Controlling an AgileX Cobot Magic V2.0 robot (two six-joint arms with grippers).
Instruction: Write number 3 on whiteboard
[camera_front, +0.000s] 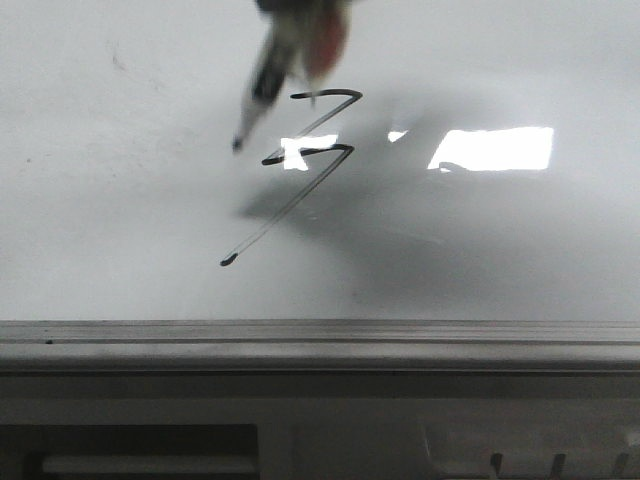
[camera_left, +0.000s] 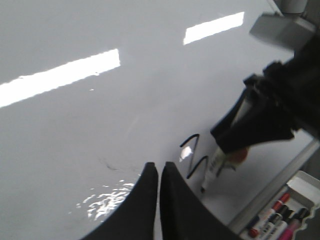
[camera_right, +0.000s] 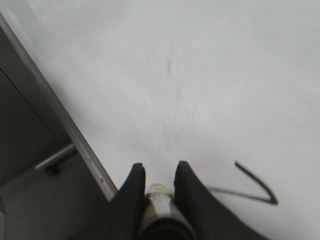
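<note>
- On whiteboard (camera_front: 120, 230), near middle: number 3 (camera_front: 312, 140), dark zigzag with short top bar, two slanted strokes, faint tail ending in a dot toward grey edge rail (camera_front: 320, 335).
- Beside top of that figure: marker (camera_front: 262, 92), tilted, dark tip just left of strokes; contact with board not clear.
- Around marker barrel: right gripper (camera_right: 159, 175), both dark fingers pressed against it, clamped.
- Over bare board, apart from figure: left gripper (camera_left: 159, 172), fingers nearly together with only a thin slit between, holding nothing.
- Across board: bright rectangular glare (camera_front: 495, 148), soft shadow below it.
- Past rail, in left wrist view: tray of markers (camera_left: 280, 215).
</note>
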